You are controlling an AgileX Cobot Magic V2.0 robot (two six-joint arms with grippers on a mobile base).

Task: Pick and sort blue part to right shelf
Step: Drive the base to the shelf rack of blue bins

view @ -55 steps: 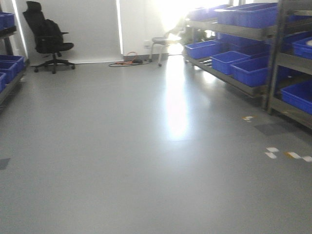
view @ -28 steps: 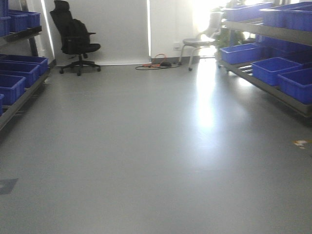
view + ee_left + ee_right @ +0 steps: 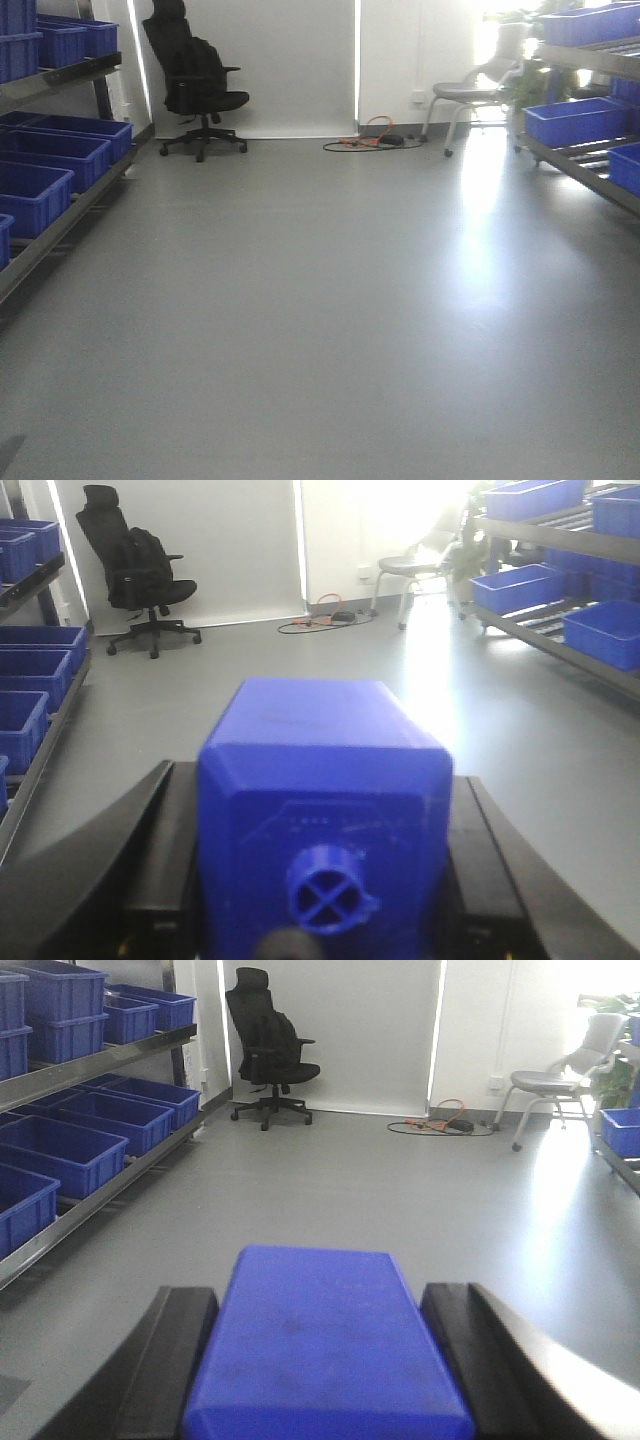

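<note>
Transport is judged under way: a blue boxy plastic part [image 3: 325, 825] is clamped in the left gripper [image 3: 318, 775], a second blue part [image 3: 325, 1355] in the right gripper [image 3: 320, 1295]. The steel-framed right shelf [image 3: 585, 175] (blue plastic bins [image 3: 575, 120] aboard) stands rightward; a turn toward it is needed.

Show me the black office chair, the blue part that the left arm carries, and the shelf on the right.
black office chair [image 3: 182, 55]: front view, on its backrest.
blue part [image 3: 325, 805]: left wrist view, on its near face, above the round knob.
right shelf [image 3: 585, 175]: front view, on its steel front bar.
</note>
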